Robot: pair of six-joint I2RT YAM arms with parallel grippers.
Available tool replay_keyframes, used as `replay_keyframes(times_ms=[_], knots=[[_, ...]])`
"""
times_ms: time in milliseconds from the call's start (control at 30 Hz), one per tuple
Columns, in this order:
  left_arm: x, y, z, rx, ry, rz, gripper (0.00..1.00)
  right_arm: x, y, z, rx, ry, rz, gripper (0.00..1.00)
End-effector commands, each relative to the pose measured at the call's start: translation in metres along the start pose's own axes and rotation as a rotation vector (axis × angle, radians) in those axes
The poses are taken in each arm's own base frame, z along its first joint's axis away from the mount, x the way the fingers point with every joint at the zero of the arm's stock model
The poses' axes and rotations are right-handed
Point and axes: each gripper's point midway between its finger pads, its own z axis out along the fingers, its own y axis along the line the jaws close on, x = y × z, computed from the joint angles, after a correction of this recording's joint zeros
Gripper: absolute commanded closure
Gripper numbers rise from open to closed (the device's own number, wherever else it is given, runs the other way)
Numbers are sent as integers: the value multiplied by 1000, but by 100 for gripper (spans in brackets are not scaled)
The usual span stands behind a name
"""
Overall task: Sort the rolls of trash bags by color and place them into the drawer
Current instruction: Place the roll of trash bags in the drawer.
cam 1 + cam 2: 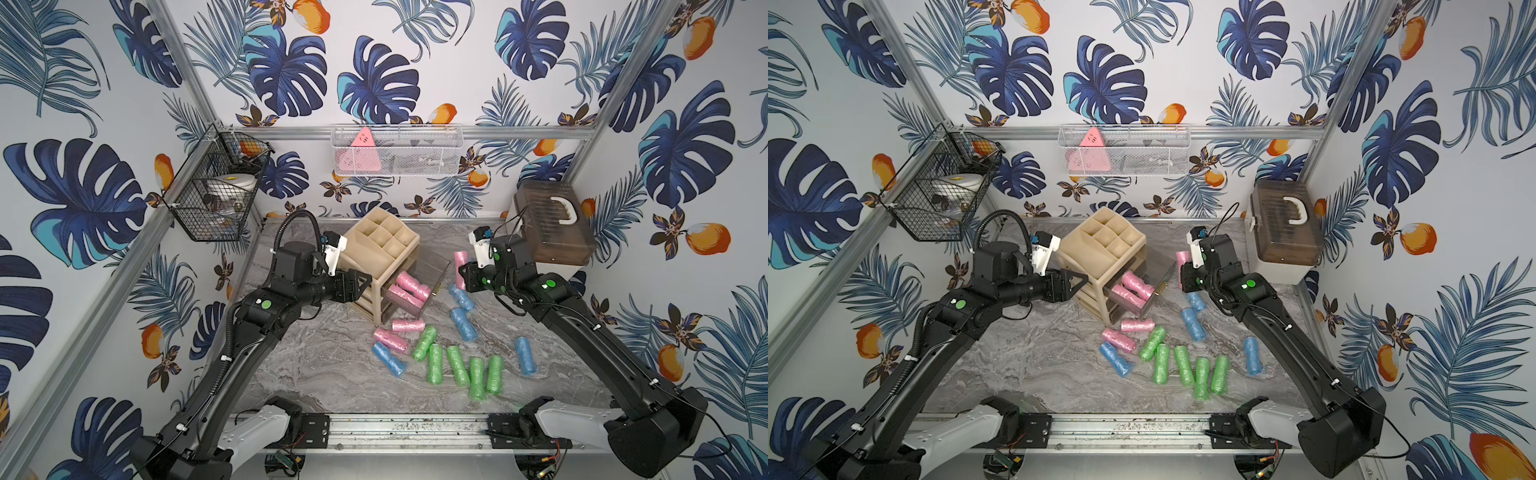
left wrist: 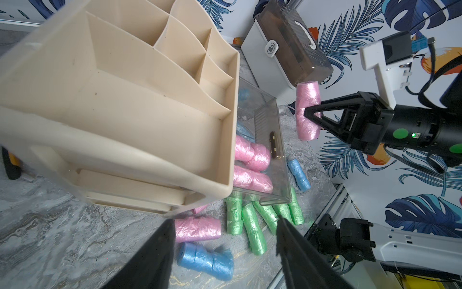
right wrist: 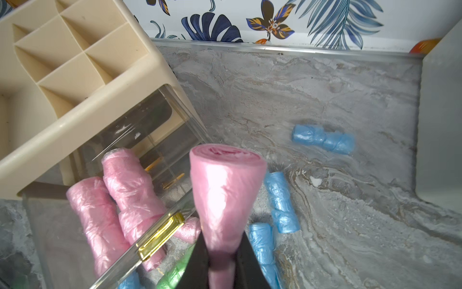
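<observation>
My right gripper (image 1: pixel 464 272) (image 3: pixel 221 252) is shut on a pink roll (image 1: pixel 459 262) (image 3: pixel 225 190) (image 2: pixel 308 110), held on end just right of the open clear drawer (image 1: pixel 434 280) (image 3: pixel 75 225). Inside that drawer lie pink rolls (image 1: pixel 409 286) (image 2: pixel 252 155). On the table in front are two more pink rolls (image 1: pixel 407 324), several green rolls (image 1: pixel 457 363) and several blue rolls (image 1: pixel 463 324). My left gripper (image 1: pixel 365 286) (image 2: pixel 225 221) stands open beside the organizer's left side, with nothing between its fingers.
The drawer belongs to a beige organizer (image 1: pixel 382 241) with open top compartments. A white box with a brown lid (image 1: pixel 552 224) stands at the back right. A black wire basket (image 1: pixel 216 187) and a white mesh basket (image 1: pixel 395 149) hang on the walls.
</observation>
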Motion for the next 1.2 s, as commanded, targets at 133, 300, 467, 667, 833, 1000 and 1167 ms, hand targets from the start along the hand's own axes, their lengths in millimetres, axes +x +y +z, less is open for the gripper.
replay_keyframes(times_ms=[133,300,467,667,833,1000,1167], knots=[[-5,1,0,-5,-27,18,32,-36,45,4,-150,-95,-208,88],[-2,5,-1,-18,-48,0,32,-43,67,14,-211,-112,-302,90],[1,10,2,-29,-47,-16,32,-35,93,28,-282,-77,-403,90],[0,11,1,-39,-53,-12,32,-18,98,47,-269,-1,-507,88],[-1,13,3,-47,-50,-13,33,-7,97,56,-254,43,-578,85],[-1,14,4,-50,-49,-19,33,-4,90,57,-214,66,-610,81],[-1,16,6,-59,-39,-18,33,-4,87,54,-201,68,-607,72]])
